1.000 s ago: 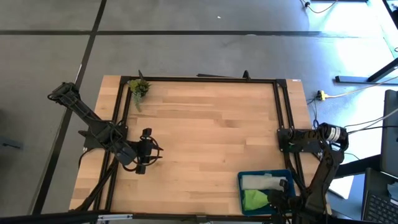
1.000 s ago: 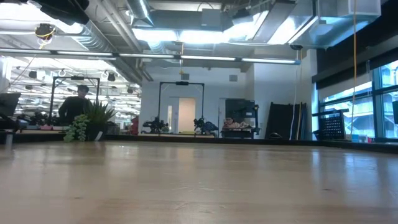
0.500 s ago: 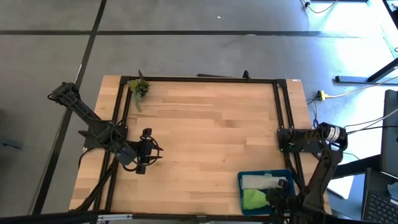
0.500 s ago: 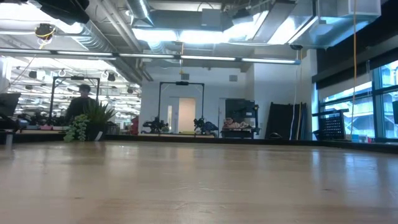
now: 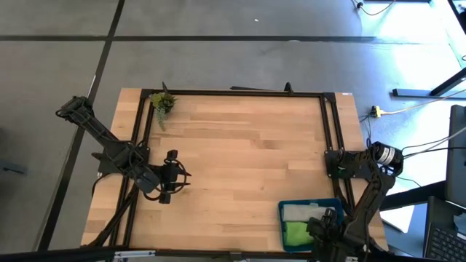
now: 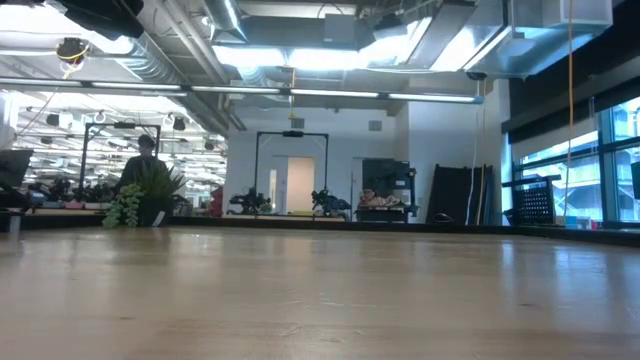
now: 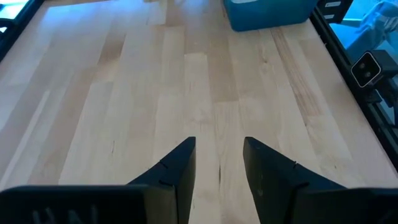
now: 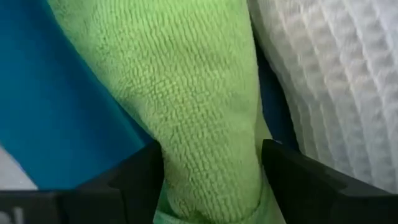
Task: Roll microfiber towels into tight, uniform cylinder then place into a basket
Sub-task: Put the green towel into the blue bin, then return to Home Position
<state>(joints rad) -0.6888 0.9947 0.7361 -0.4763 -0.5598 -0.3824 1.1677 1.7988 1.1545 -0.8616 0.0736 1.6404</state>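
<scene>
So if you look down from the high view, your right gripper (image 5: 317,231) is parked right over the basket (image 5: 281,209), which sits at the near right corner of the table (image 5: 240,153). Both towels are inside it: the pale grey-white towel (image 5: 302,212) lies along the far side of the basket, and the lime green towel (image 5: 294,233) sits just beside it on the near side.

Your right wrist view gives you the close-up. The green towel (image 8: 199,106) runs straight between the two dark fingers (image 8: 134,177), with the white waffle-textured towel (image 8: 336,81) lying beside it and the blue basket wall (image 8: 56,112) showing on the other side. The fingers sit apart with the green cloth filling the whole gap between them, each one right up against the fabric. You can't really tell from this whether they're squeezing it or just resting alongside, so I wouldn't call it a firm grip.

Your left gripper (image 5: 169,182) is well away from all that, hanging over the left side of the table above bare wood. In the left wrist view its fingers (image 7: 174,171) stand a little apart with nothing between them, and you can see the basket (image 7: 267,12) far off across the boards.

There's also a small leafy plant sprig (image 5: 162,102) at the far left corner of the table, and in the low view a person (image 6: 143,165) stands behind it in the room beyond.
</scene>
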